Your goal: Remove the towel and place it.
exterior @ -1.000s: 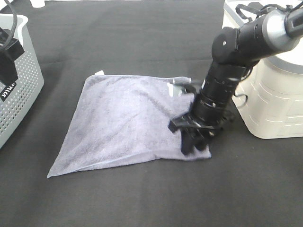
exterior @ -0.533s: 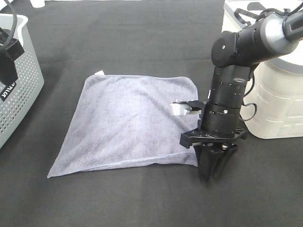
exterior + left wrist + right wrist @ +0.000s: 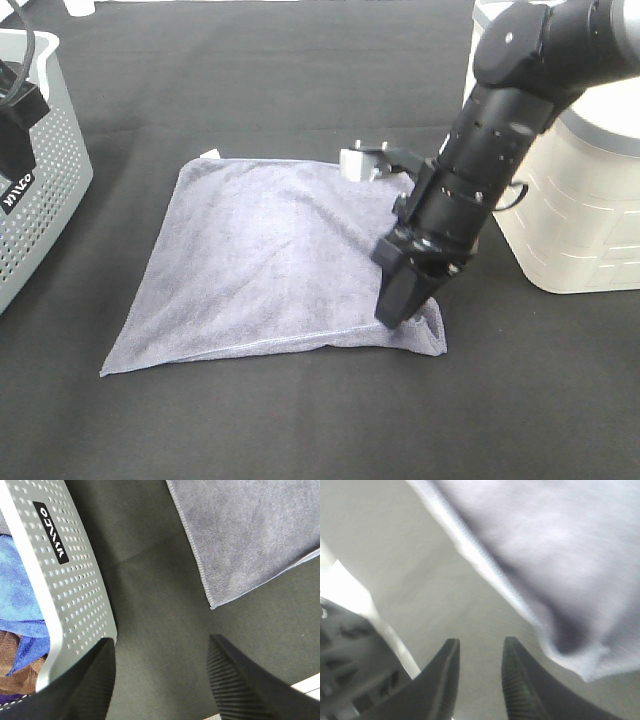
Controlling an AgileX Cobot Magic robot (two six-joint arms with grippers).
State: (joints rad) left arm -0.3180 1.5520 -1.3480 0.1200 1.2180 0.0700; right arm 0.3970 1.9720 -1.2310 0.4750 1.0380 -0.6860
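Observation:
The grey-lavender towel (image 3: 270, 260) lies spread flat on the black table, with a small white tag (image 3: 210, 154) at its far left corner. My right gripper (image 3: 395, 305) hangs tilted just over the towel's near right corner. In the right wrist view its fingers (image 3: 445, 680) stand a narrow gap apart with nothing between them, and the towel's corner (image 3: 580, 655) lies beside them, blurred. My left gripper (image 3: 160, 680) is open over bare table between the basket and the towel's near left corner (image 3: 215, 602).
A grey perforated basket (image 3: 45, 190) stands at the left edge, with blue cloth (image 3: 15, 585) and brown cloth (image 3: 20, 675) inside. A white bin (image 3: 580, 200) stands at the right, close behind the right arm. Black covering (image 3: 300, 420) spreads around the towel.
The right arm swung off the towel to the table past its near right corner, then came back tilted over that corner. Its fingers drew closer together. The towel and left arm stayed put.

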